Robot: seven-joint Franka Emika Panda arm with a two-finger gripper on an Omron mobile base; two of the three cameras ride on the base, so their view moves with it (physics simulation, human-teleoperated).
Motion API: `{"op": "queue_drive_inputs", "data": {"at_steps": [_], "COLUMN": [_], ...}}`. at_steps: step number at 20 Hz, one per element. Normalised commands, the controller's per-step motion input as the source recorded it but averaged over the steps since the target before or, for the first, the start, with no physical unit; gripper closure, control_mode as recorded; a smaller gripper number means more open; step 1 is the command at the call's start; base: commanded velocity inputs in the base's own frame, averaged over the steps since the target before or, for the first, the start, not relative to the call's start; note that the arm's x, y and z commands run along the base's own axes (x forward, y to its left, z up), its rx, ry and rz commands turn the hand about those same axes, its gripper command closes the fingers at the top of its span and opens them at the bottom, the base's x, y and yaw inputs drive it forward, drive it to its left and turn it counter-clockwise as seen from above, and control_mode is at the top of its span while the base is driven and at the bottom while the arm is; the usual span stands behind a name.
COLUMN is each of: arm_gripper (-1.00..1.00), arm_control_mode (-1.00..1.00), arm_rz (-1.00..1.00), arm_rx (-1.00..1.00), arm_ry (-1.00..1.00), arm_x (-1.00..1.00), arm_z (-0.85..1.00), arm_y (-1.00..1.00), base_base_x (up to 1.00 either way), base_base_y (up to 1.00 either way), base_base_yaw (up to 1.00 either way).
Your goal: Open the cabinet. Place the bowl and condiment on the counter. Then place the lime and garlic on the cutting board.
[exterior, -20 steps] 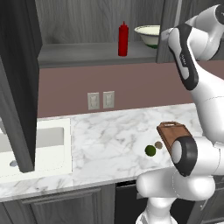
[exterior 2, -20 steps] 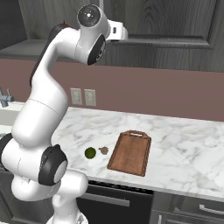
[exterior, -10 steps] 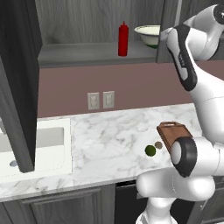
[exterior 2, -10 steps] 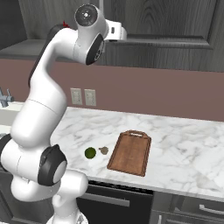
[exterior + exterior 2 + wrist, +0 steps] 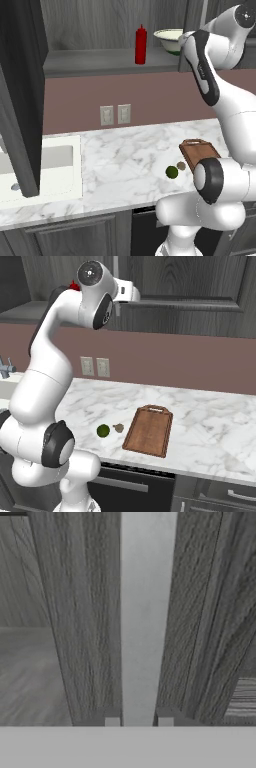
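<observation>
Fingers (image 5: 138, 721) clamp one handle (image 5: 147, 612) — one lime (image 5: 103, 430); one garlic (image 5: 118, 428)

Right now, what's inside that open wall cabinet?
On the cabinet shelf stand a red condiment bottle and a cream bowl; the closed right-hand door covers the bowl's right side and anything beyond.

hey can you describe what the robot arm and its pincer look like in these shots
The arm is glossy white with rounded, bulbous segments and dark grey to black discs at the joints. No loose cables show. The pincer ends in two small finger tips, dark with pale grey faces.
</observation>
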Motion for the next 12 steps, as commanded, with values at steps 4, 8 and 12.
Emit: {"op": "queue_drive_inputs", "data": {"at_steps": [4, 8, 12], "arm_gripper": [1.0, 1.0, 1.0], "arm_control_mode": [-1.0, -1.0, -1.0], "arm_rz": [0.0, -0.01, -0.11], "arm_rx": [0.0, 0.0, -0.02], "arm_ry": [0.0, 0.0, 0.0], "arm_x": [0.15, 0.01, 0.0], "arm_z": [0.0, 0.0, 0.0], "arm_y": [0.01, -0.01, -0.23], "base_base_x": [0.0, 0.0, 0.0], "base_base_y": [0.0, 0.0, 0.0], "base_base_yaw": [0.0, 0.0, 0.0]}}
